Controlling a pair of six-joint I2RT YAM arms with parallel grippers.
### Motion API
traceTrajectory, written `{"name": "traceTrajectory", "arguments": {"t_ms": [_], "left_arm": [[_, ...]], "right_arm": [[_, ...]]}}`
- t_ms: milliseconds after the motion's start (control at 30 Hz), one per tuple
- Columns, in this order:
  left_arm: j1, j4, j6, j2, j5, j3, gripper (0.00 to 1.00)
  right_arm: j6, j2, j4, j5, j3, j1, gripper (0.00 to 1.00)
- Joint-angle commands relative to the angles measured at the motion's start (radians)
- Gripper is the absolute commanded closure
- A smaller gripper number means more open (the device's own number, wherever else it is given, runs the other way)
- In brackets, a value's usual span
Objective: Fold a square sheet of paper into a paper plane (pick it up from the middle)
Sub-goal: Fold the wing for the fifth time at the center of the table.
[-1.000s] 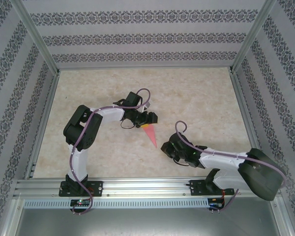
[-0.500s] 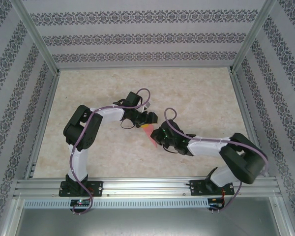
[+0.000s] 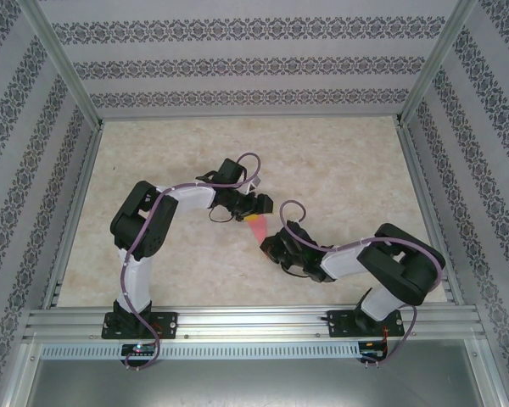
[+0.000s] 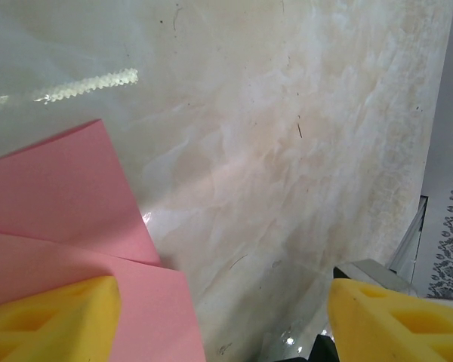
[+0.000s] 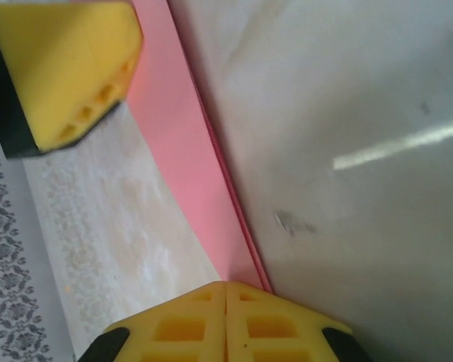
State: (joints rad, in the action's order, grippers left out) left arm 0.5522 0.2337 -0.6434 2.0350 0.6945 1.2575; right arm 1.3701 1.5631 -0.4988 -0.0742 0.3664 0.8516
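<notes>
Plainly pink, creased paper plane (image 3: 256, 226)

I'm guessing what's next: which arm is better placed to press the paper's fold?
Probably right: the right gripper is shut, tips at the paper's folded edge. The left gripper is open, one finger over the paper.

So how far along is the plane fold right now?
Done: the pink paper is already folded, overlapping flaps showing in the left wrist view. In hand: the left gripper stands open with one pad over the paper; the right gripper is shut at its narrow end, pinching or pressing I cannot tell. Left: probably the final creases; no centre ridge shows yet.
</notes>
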Motion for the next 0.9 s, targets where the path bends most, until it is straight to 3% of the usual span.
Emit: {"name": "traceTrajectory", "arguments": {"t_ms": [0, 300, 467, 667, 867], "left_arm": [[-0.006, 0.043, 0.040, 0.059, -0.062, -0.003, 0.26], [-0.005, 0.065, 0.067, 0.045, -0.042, 0.014, 0.25], [-0.005, 0.123, 0.098, 0.002, -0.051, 0.050, 0.25], [0.018, 0.302, 0.115, -0.135, -0.257, 0.117, 0.21], [0.087, 0.558, 0.056, -0.223, -0.613, 0.164, 0.21]], "right_arm": [[-0.014, -0.037, 0.249, -0.001, -0.030, 0.039, 0.91], [-0.075, -0.236, 0.529, 0.078, 0.036, 0.043, 0.88], [-0.088, -0.425, 0.719, 0.235, 0.036, 0.040, 0.74], [-0.123, -0.625, 0.711, 0.309, -0.018, -0.010, 0.51], [-0.195, -0.659, 0.653, 0.304, -0.052, -0.049, 0.39]]}}
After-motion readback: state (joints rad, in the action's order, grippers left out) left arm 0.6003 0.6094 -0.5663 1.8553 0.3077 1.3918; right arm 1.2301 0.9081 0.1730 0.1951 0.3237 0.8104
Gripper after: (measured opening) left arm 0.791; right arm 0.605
